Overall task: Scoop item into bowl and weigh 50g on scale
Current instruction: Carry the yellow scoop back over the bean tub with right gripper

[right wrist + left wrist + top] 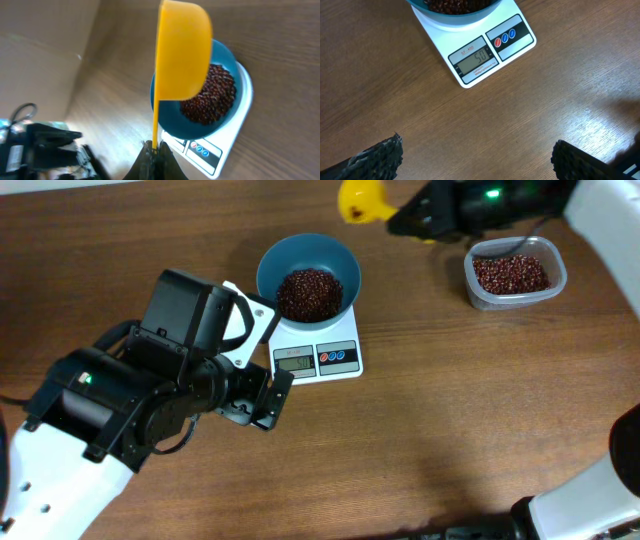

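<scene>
The teal-blue bowl point(308, 275) stands on the white scale point(340, 360) and holds a heap of dark red-brown beans point(308, 292). The scale's display point(476, 62) reads 50. My right gripper point(156, 149) is shut on the handle of a yellow scoop point(361, 200), held above the table behind and to the right of the bowl; the scoop point(182, 47) looks empty. My left gripper point(477, 160) is open and empty over bare table just in front of the scale point(475, 50), left of it in the overhead view point(262, 398).
A clear plastic tub point(515, 272) with more beans stands at the back right. The right arm point(480, 205) reaches over the table's back right part. The left arm's body point(130, 410) covers the table's left front.
</scene>
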Controlling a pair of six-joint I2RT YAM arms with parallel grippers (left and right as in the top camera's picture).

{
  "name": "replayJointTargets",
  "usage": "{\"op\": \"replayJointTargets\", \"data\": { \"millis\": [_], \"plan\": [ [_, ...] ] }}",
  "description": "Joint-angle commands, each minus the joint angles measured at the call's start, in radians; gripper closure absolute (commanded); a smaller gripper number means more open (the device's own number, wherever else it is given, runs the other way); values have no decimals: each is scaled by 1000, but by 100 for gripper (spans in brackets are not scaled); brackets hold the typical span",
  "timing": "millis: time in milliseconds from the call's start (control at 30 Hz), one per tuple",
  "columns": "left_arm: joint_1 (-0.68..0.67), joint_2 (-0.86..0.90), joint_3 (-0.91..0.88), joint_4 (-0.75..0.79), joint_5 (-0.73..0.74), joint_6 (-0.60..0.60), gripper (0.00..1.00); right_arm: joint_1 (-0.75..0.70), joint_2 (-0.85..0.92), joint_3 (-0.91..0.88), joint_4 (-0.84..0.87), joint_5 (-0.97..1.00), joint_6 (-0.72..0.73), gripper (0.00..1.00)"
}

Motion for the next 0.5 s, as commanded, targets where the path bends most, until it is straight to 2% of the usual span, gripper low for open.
{"op": "replayJointTargets", "data": {
  "millis": [0,100,167,233,333,467],
  "plan": [
    [2,-1,16,-1,15,19,1,-134,-16,19,-81,-114,-111,96],
    [2,-1,16,-1,15,19,1,-270,-16,19,-183,-92,-256,96],
    [2,-1,16,-1,15,19,1,-348,-16,19,-241,48,-332,96],
    [2,-1,16,-1,15,19,1,-394,-16,19,-260,233,-348,96],
    [2,-1,16,-1,15,19,1,-410,-16,19,-253,458,-349,96],
    [2,-1,16,-1,15,19,1,-363,-16,19,-250,724,-344,96]
  ]
}}
